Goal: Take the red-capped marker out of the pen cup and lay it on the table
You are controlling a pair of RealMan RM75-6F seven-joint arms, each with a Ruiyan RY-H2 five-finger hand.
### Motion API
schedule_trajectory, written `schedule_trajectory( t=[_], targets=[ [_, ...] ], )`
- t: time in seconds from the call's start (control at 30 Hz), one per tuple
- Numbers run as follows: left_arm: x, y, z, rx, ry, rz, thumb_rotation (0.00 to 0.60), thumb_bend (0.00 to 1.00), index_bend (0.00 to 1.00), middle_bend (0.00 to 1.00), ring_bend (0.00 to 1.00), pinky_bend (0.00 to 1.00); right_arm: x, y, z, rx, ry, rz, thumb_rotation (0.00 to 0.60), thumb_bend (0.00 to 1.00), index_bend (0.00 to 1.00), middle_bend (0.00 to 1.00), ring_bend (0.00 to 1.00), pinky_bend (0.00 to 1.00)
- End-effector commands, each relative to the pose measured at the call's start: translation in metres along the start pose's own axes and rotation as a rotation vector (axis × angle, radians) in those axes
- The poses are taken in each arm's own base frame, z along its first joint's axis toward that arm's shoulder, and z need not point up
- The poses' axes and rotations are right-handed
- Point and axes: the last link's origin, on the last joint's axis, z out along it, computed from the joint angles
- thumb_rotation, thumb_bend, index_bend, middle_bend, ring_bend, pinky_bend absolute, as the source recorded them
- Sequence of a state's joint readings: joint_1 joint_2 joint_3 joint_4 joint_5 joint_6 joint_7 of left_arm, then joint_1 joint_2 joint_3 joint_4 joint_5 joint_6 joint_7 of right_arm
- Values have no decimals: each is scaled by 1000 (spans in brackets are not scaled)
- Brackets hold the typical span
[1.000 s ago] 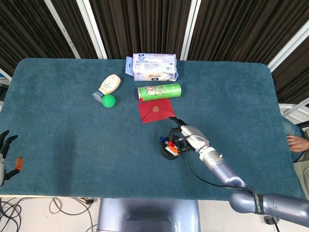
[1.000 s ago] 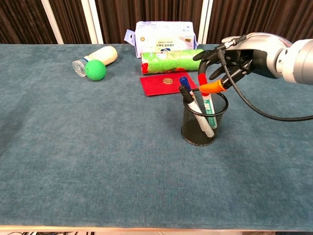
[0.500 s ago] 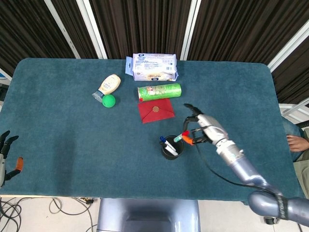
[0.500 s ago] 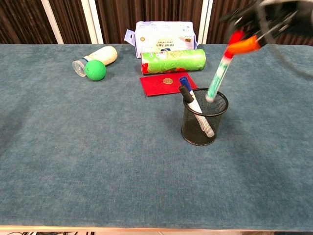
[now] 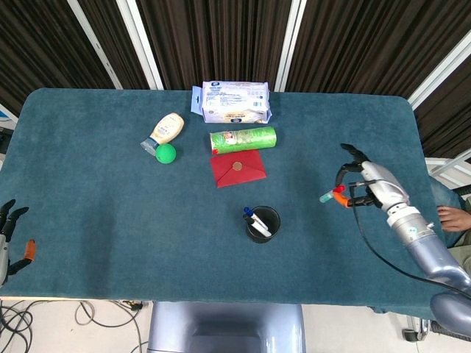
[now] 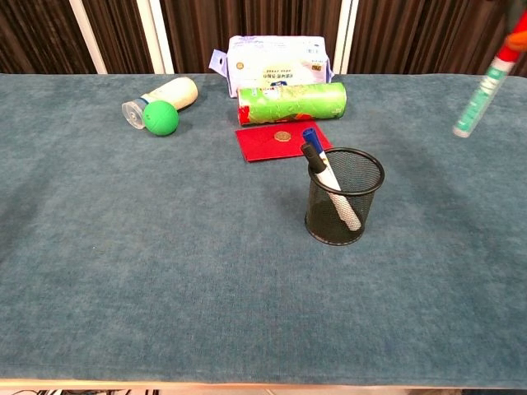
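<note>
Teal table (image 5: pixel 110 213): marker (image 5: pixel 329 195) is hanging clear of the cup (image 5: pixel 263 223), well to its right, pinched at the red cap by the right hand (image 5: pixel 368 187), long axis tilting down-left above the cloth. Left hand (image 5: pixel 9 235) is idling empty, fingers apart, at the far edge.

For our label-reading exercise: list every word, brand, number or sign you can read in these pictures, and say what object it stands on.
None can be read.
White wipes pack: blue print, too blurred.
Green canister: red and white label, too small.
Cream bottle: label marks illegible.
Red-capped marker: barrel print blurred.
Red envelope: round seal, no legible text.
</note>
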State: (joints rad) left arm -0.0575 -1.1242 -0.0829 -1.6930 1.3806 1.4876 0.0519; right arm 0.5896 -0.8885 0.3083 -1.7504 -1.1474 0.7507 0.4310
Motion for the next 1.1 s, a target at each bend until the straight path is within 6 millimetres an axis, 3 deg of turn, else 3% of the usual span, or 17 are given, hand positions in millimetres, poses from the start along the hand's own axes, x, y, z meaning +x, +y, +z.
schedule_trajectory(
  t=[0.03, 0.17, 0.3, 0.57, 0.63, 0.7, 0.8, 0.9, 1.1],
  targets=[
    [0, 0, 0, 0, -2, 1, 600, 448, 153, 32, 78, 44, -6, 27, -1, -65, -9, -61, 600, 436, 657, 0, 45, 162],
    [0, 0, 0, 1, -3, 4, 600, 449, 153, 32, 78, 44, -19, 52, 3, -115, -11, -143, 600, 441, 658, 0, 45, 162],
    [0, 0, 0, 2, -4, 4, 600, 449, 153, 32, 77, 44, -36, 63, 7, -135, -29, -209, 600, 441, 658, 0, 45, 162],
    [0, 0, 0, 2, -5, 4, 600, 449, 153, 32, 78, 44, -69, 57, 18, -117, -94, -260, 600, 405, 645, 0, 44, 162],
    [0, 0, 0, 1, -6, 3, 600, 450, 153, 32, 78, 44, -76, 52, 23, -106, -104, -282, 600, 340, 548, 0, 41, 162],
    [-1, 0, 0, -1, -8, 4, 600, 449, 153, 32, 78, 44, -81, 43, 26, -91, -103, -270, 600, 227, 319, 0, 39, 162],
    [0, 0, 0, 1, -11, 4, 600, 449, 153, 32, 78, 44, -81, 25, 29, -55, -79, -244, 600, 137, 97, 0, 39, 162],
    [0, 0, 0, 1, -11, 4, 600, 449, 153, 32, 78, 44, -78, 16, 29, -36, -68, -255, 600, 111, 8, 0, 39, 162],
    [0, 0, 0, 2, -11, 3, 600, 449, 153, 32, 78, 44, -69, 10, 21, -35, -60, -352, 600, 111, 0, 0, 38, 162]
  ],
)
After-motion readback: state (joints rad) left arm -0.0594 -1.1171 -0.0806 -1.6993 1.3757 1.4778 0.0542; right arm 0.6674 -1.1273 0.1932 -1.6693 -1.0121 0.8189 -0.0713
